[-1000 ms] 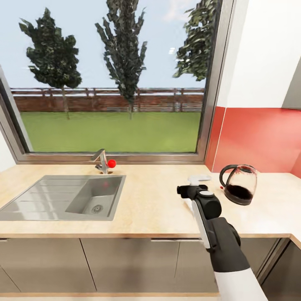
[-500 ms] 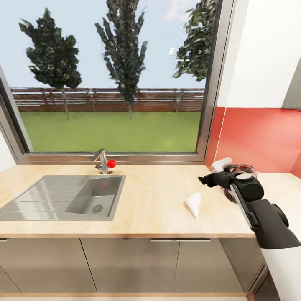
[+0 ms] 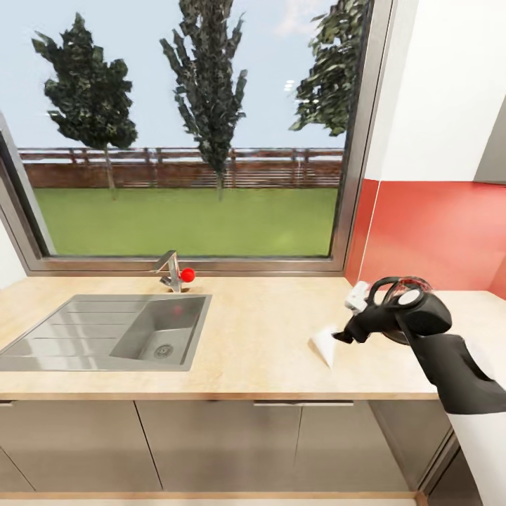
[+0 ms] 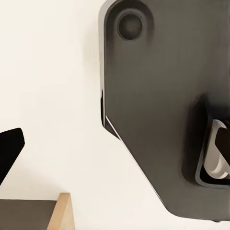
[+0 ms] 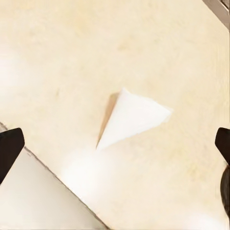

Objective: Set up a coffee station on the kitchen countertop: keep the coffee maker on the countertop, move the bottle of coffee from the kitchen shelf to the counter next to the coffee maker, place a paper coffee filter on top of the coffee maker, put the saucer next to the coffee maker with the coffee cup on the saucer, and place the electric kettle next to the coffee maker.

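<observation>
The paper coffee filter lies flat near the countertop front edge. Just beside it hovers the right gripper, jaws wide and empty. A clumsy pinch may crush the filter or nudge it off. Behind stands the electric kettle, which the arm could bump.

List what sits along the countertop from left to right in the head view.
Grey inset sink → faucet with a red knob → paper coffee filter → right gripper. The electric kettle sits behind the gripper's arm, so its place in the order is unclear.
</observation>
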{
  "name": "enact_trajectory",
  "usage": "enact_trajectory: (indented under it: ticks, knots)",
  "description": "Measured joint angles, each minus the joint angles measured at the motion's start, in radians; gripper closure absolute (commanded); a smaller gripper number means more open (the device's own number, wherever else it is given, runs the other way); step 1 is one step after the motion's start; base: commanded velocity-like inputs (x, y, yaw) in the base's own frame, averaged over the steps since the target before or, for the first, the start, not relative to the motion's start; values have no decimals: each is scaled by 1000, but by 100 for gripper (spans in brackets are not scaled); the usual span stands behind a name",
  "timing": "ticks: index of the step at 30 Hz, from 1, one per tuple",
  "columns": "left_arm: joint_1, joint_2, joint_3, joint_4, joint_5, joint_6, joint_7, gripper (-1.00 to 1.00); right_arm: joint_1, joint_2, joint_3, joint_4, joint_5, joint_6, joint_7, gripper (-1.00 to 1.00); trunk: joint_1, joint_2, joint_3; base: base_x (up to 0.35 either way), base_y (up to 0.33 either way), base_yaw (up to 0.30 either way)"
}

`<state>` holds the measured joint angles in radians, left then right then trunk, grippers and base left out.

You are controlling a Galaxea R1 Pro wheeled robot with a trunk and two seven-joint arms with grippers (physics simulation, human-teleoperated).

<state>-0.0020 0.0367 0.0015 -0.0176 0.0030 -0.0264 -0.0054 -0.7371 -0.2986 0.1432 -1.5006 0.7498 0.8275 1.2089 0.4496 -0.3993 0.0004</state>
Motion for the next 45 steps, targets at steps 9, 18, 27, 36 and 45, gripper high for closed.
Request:
enact_trajectory:
  ticks: [9, 18, 27, 36, 45]
  knots:
    - [1, 0, 0, 2, 0, 1, 0, -100, 0, -8, -9, 13, 175, -129, 264, -100, 0, 0, 0, 100, -56, 0]
    - [0, 0, 0, 15, 3, 15, 12, -100, 0, -14, -10, 11, 186, -132, 286, -100, 0, 0, 0, 95, -63, 0]
    - [0, 1, 1, 16, 4, 18, 15, -100, 0, -20, -9, 13, 186, -132, 287, -100, 0, 0, 0, 156, -122, 0]
    - [1, 4, 2, 19, 4, 18, 13, -100, 0, -20, -5, 14, 184, -132, 287, -100, 0, 0, 0, 213, -126, 0]
    - [1, 8, 3, 19, 5, 18, 13, -100, 0, -20, 0, 15, 183, -132, 288, -100, 0, 0, 0, 167, -4, 0]
